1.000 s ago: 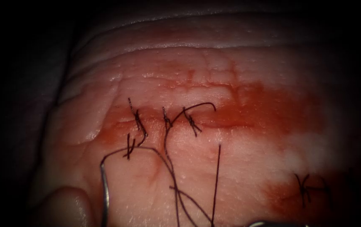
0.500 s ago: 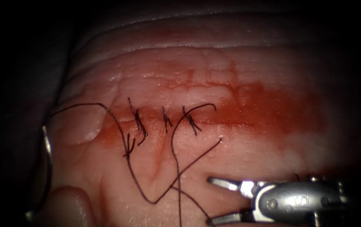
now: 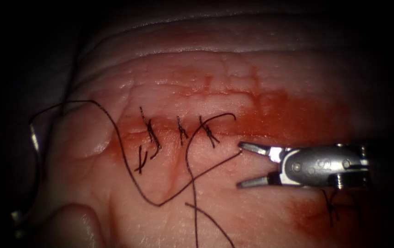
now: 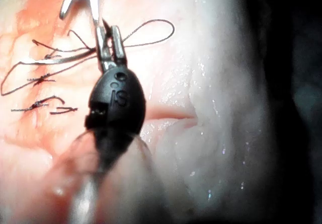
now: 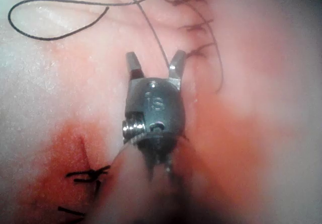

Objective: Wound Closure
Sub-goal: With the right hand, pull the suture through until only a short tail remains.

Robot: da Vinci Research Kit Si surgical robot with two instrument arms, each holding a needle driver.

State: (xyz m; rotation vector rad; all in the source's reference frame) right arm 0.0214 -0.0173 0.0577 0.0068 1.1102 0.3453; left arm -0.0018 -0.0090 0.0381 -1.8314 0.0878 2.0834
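Altogether two tools are at work. The right arm's silver needle-driver tool [image 3: 240, 165] [image 5: 155, 63] has its jaws spread wide and holds nothing. The one long dark thread [image 3: 160, 205] enters the tissue just beside one jaw tip; I cannot tell whether they touch. The left arm's dark tool [image 4: 109, 32] has its jaws pressed together where thread and a grey sliver meet them; which of the two it pinches cannot be told.

Just beyond the right tool's tips, three knotted dark stitches [image 3: 182, 131] cross the cut [image 3: 256, 134] in the pale pink pork tissue [image 3: 252, 82]. A fourth knotted stitch [image 3: 332, 206] sits beside that tool's body. Red fluid [image 3: 298, 115] stains the surface around the tool.

One curved steel needle [image 3: 34, 137] glints at the tissue's dim edge, well apart from the right tool and out of the tissue. The thread sweeps from it in a wide loop, with bare tissue between loop and tool.
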